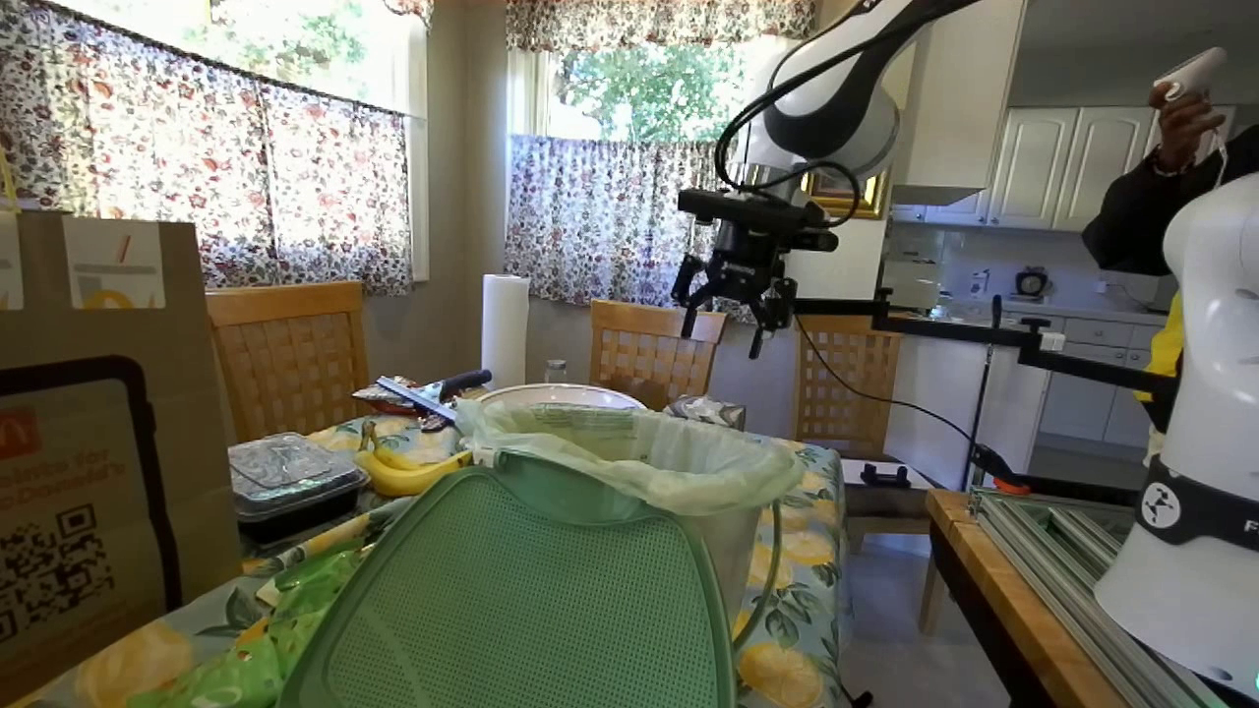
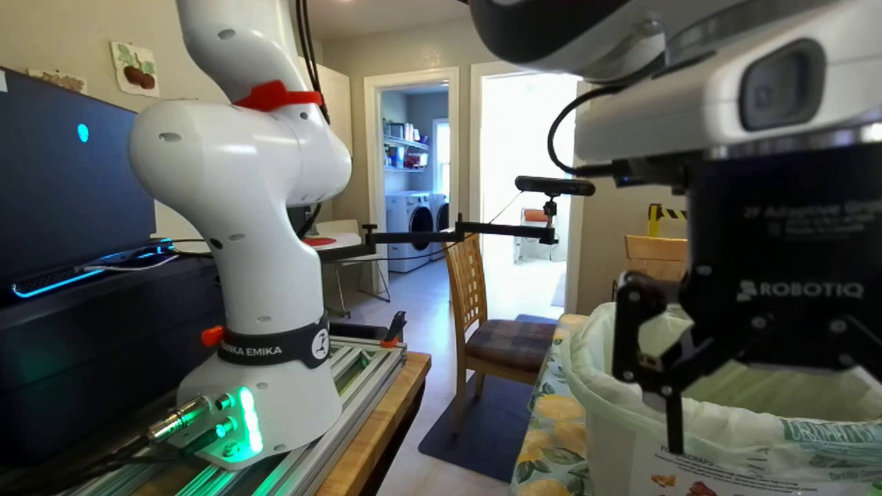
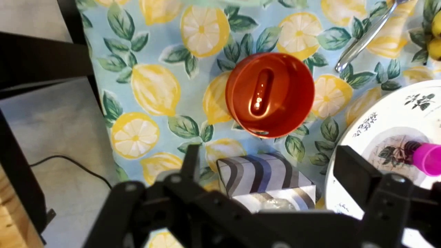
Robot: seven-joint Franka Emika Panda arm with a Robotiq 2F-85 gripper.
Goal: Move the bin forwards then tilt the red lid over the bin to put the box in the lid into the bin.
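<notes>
While the black two-finger Robotiq gripper (image 1: 721, 339) hangs with its fingers spread wide, the small round red plastic lid (image 3: 270, 94) lies hollow side up on the lemon-print tablecloth (image 3: 191, 93), and the large off-white bin (image 2: 614, 444), lined in pale green, stands there too

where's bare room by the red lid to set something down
In the wrist view, the tablecloth between its left edge and the red lid is bare. Crowded: lower right, where the striped box and the white dish sit close together.
</notes>
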